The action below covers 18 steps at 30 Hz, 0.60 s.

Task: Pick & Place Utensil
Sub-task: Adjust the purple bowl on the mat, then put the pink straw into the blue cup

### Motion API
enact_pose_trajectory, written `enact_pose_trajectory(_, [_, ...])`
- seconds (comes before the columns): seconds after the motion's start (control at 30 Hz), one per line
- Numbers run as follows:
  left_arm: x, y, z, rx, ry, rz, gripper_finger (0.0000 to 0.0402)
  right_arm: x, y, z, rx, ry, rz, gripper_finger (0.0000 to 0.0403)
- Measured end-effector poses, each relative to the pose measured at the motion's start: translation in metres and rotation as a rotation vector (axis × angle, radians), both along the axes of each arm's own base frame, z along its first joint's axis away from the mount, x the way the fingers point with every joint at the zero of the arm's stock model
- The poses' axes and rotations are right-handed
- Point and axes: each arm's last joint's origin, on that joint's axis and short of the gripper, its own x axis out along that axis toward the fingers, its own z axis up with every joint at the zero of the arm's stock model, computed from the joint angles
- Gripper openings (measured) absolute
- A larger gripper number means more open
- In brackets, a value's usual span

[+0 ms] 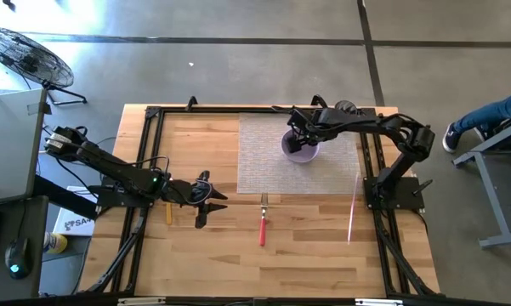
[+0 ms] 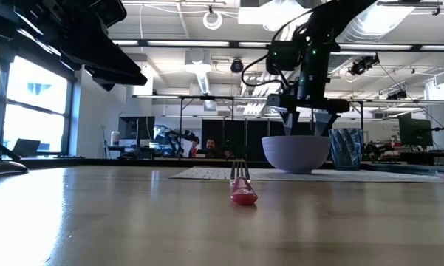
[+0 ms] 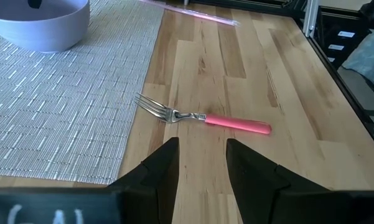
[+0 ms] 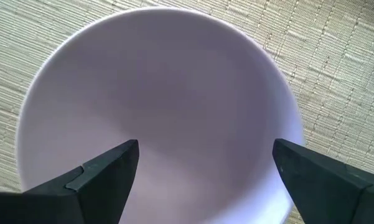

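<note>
A fork [image 1: 262, 223] with a pink handle and metal tines lies flat on the bare wood, just near of the woven grey placemat [image 1: 264, 161]. It also shows in the left wrist view, fork [image 3: 205, 118], and in the low view, fork [image 2: 241, 186]. A lavender bowl [image 1: 303, 150] stands on the placemat. My left gripper [image 1: 204, 201] is open, hovering to the left of the fork, with its fingers [image 3: 168, 158] short of the tines. My right gripper [image 4: 205, 149] is open, pointing down over the middle of the bowl [image 4: 155, 93]; in the low view, right gripper [image 2: 308, 120], its fingertips are at rim height.
A thin pink rod [image 1: 353, 208] lies on the wood right of the fork, near the right arm's base. A black frame rail [image 1: 144, 161] runs around the table. A blue object [image 2: 346, 148] stands behind the bowl. Bare wood [image 1: 306, 255] lies toward the near edge.
</note>
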Motion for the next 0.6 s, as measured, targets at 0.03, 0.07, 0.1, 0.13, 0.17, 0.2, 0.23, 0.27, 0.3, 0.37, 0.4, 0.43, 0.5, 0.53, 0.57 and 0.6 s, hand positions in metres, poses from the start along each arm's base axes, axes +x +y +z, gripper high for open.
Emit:
enact_pose_trajectory(0.03, [0.000,0.000,0.000,0.000,0.000,0.000,0.0129,0.000,0.000,0.000,0.003,0.002,-0.001,0.0364])
enact_pose_trajectory(0.07, [0.000,0.000,0.000,0.000,-0.001,0.000,0.0129,-0.001,-0.001,-0.001,0.007,0.009,-0.005,0.0364])
enact_pose_trajectory(0.1, [0.000,0.000,0.000,0.000,-0.001,0.000,0.0129,-0.003,-0.001,-0.001,0.010,0.016,-0.008,0.0364])
enact_pose_trajectory(0.13, [0.000,0.000,0.000,0.000,0.000,0.000,0.0129,-0.004,-0.002,-0.001,0.006,0.028,-0.012,0.0364])
enact_pose_trajectory(0.17, [0.000,0.000,0.000,0.000,0.000,0.000,0.0129,-0.004,-0.003,-0.001,-0.010,0.038,-0.014,0.0364])
enact_pose_trajectory(0.2, [0.000,0.000,0.000,0.000,-0.001,0.000,0.0129,-0.005,-0.004,-0.001,-0.029,0.048,-0.018,0.0364])
enact_pose_trajectory(0.23, [0.000,0.000,0.000,0.000,-0.001,0.000,0.0129,-0.005,-0.004,-0.001,-0.045,0.057,-0.021,0.0364])
enact_pose_trajectory(0.27, [0.000,0.000,0.000,0.000,0.000,0.000,0.0129,-0.005,-0.004,-0.001,-0.055,0.062,-0.024,0.0364])
enact_pose_trajectory(0.3, [0.000,0.000,0.000,0.000,0.000,0.000,0.0129,-0.005,-0.005,0.000,-0.060,0.063,-0.025,0.0364])
enact_pose_trajectory(0.37, [0.000,0.000,0.000,0.000,0.000,0.000,0.0129,-0.004,-0.005,0.000,-0.065,0.054,-0.026,0.0364])
enact_pose_trajectory(0.4, [0.000,0.000,0.000,0.000,0.000,0.000,0.0129,-0.004,-0.005,0.000,-0.069,0.048,-0.025,0.0364])
enact_pose_trajectory(0.43, [0.000,0.000,0.000,0.000,0.000,0.000,0.0129,-0.003,-0.005,0.001,-0.068,0.045,-0.021,0.0364])
enact_pose_trajectory(0.5, [0.000,0.000,0.000,0.000,0.000,0.000,0.0129,-0.002,-0.005,0.006,-0.065,0.036,-0.010,0.0364])
enact_pose_trajectory(0.53, [0.000,0.000,0.000,0.000,0.000,0.000,0.0129,-0.001,-0.004,0.010,-0.061,0.031,-0.002,0.0364])
enact_pose_trajectory(0.57, [0.000,0.000,0.000,0.000,0.000,0.000,0.0129,0.000,-0.003,0.015,-0.061,0.029,0.003,0.0364])
enact_pose_trajectory(0.6, [0.000,0.000,0.000,0.000,0.000,0.000,0.0129,0.001,0.000,0.021,-0.060,0.030,0.011,0.0364])
